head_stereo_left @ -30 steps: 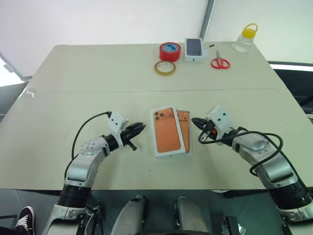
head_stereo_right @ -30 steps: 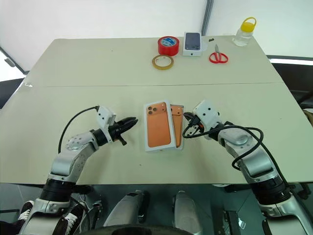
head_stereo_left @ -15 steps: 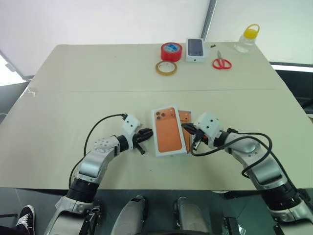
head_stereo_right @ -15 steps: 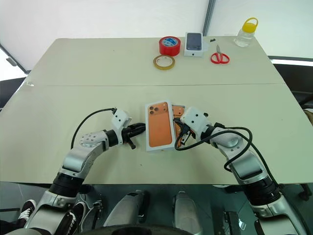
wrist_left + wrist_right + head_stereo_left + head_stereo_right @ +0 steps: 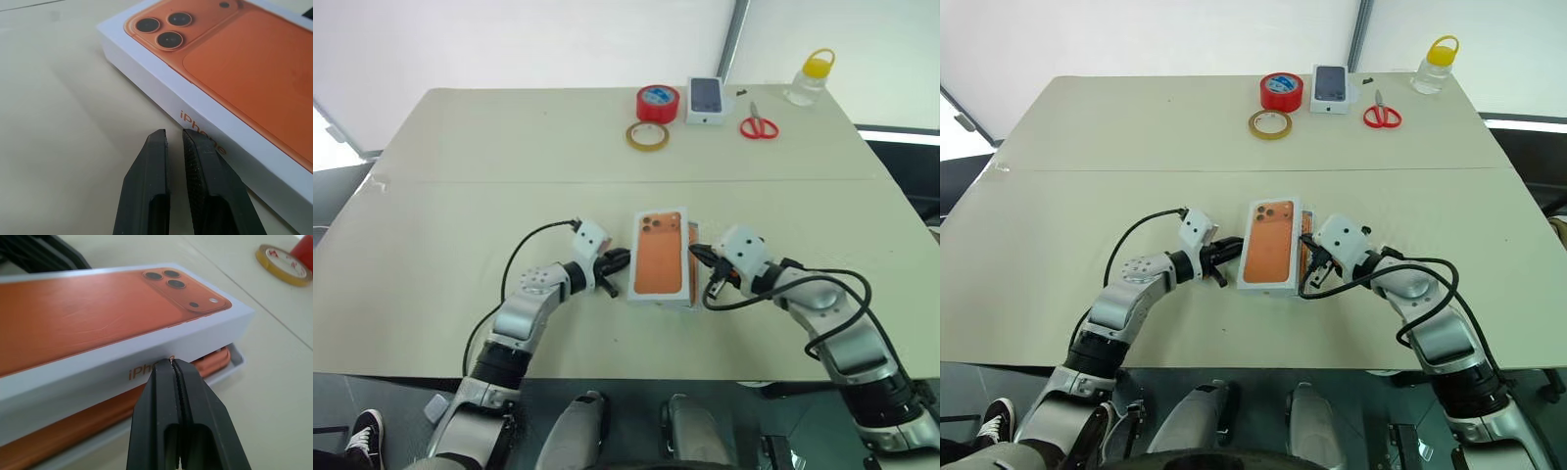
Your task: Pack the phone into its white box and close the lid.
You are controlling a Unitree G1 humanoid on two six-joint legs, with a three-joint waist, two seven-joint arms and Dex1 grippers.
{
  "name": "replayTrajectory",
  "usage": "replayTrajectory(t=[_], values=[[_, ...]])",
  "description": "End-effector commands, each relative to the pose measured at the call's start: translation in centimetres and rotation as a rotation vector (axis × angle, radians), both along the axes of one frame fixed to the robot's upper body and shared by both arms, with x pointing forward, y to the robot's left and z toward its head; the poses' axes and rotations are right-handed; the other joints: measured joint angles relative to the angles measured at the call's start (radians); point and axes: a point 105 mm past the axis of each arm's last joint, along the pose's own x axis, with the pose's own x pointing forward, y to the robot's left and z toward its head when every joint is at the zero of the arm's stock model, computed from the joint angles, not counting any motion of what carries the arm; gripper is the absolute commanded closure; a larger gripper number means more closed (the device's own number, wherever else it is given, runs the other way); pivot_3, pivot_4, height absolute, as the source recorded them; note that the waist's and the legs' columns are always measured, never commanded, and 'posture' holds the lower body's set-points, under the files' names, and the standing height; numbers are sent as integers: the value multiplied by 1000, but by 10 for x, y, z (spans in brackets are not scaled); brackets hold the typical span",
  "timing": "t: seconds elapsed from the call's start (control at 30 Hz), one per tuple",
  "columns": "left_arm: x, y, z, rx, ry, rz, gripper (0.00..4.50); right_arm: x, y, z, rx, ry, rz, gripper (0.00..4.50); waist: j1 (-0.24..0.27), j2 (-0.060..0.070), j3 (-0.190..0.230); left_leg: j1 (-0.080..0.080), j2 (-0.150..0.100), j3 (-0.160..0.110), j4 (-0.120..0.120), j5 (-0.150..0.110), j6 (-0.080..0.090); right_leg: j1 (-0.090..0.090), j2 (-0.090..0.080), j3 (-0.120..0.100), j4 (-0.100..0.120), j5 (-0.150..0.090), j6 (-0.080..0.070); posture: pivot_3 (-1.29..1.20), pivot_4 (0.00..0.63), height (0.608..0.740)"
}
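Both grippers sit shut and empty on my end: the left gripper [image 5: 175, 133] shows a small but clear gap between its black fingers, its tips right at the long side wall of the white box lid [image 5: 660, 254]; the right gripper [image 5: 172, 363] is pressed fully together, its tips against the opposite long wall. Lid lies skewed over the box tray [image 5: 234, 360]. Just beneath the right tips, the orange phone [image 5: 215, 361] peeks out in that tray.
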Motion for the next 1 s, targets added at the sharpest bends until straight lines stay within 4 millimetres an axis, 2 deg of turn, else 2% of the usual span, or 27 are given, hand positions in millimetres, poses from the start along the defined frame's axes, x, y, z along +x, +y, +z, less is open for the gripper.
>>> replayTrajectory(t=[0.03,0.37,1.0], values=[[1,-17,19,-28,-62,-61,3917,-3,7,13,17,-47,28,4446,1,0,0,0,0,0,0,0,0,0,0,0,0,0,0,0,150,740],[0,-24,21,-16,-92,-94,3917,-6,-1,9,4,-37,-2,4446,4,0,0,0,0,0,0,0,0,0,0,0,0,0,0,0,150,740],[-1,-30,21,-40,-96,-86,3917,-5,-1,4,-3,-29,-14,4446,6,0,0,0,0,0,1,0,0,0,0,0,0,0,0,0,150,740]])
